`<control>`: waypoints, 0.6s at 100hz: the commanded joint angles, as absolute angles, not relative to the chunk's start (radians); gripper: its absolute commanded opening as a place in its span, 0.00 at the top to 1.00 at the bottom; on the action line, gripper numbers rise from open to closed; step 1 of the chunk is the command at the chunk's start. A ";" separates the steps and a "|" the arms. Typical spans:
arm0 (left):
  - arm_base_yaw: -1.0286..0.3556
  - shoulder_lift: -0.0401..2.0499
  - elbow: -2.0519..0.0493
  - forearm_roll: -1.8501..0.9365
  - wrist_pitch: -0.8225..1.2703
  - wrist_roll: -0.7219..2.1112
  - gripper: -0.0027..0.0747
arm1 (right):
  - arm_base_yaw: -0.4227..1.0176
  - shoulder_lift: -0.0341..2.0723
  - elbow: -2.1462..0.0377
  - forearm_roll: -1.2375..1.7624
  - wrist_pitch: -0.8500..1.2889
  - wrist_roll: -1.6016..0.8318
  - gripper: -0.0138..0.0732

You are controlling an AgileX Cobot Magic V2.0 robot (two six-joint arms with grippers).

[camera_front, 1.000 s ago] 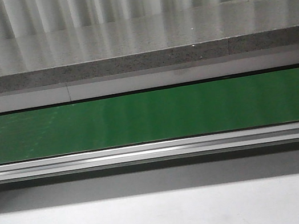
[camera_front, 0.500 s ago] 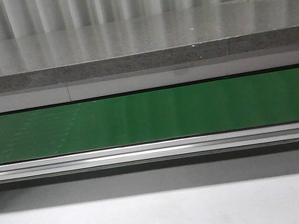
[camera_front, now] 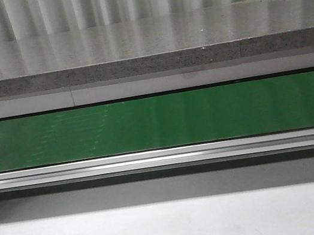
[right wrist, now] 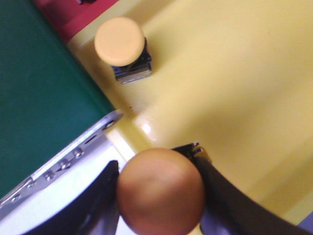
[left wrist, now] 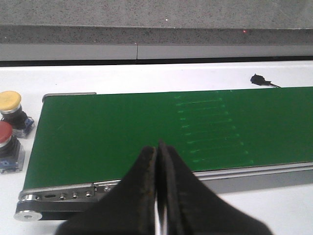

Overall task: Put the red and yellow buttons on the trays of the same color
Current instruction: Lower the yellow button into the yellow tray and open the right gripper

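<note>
A yellow button (right wrist: 160, 191) is clamped between the jaws of the right gripper (right wrist: 159, 193), above the yellow tray (right wrist: 234, 88). A second yellow button (right wrist: 121, 44) is seen beyond the jaws, standing on that tray. The left gripper (left wrist: 157, 161) is pressed together, empty, in front of the green belt (left wrist: 146, 127). A red button (left wrist: 6, 144) and another yellow button (left wrist: 11, 105) stand beside the belt's end.
</note>
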State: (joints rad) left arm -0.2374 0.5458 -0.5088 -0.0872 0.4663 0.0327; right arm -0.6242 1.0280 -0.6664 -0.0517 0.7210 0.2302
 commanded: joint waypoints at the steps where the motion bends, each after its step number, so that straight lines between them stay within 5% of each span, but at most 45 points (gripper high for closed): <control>1: -0.247 0.548 -0.536 -0.098 0.393 0.032 0.99 | -0.651 1.049 -0.688 -0.063 0.630 0.239 0.69; 60: -0.247 0.548 -0.536 -0.098 0.393 0.032 0.99 | -0.659 1.272 -0.688 0.026 0.494 0.246 0.64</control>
State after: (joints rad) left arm -0.2374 0.5458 -0.5088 -0.0872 0.4663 0.0327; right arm -0.6504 1.2780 -0.6664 0.0149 0.5450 0.2421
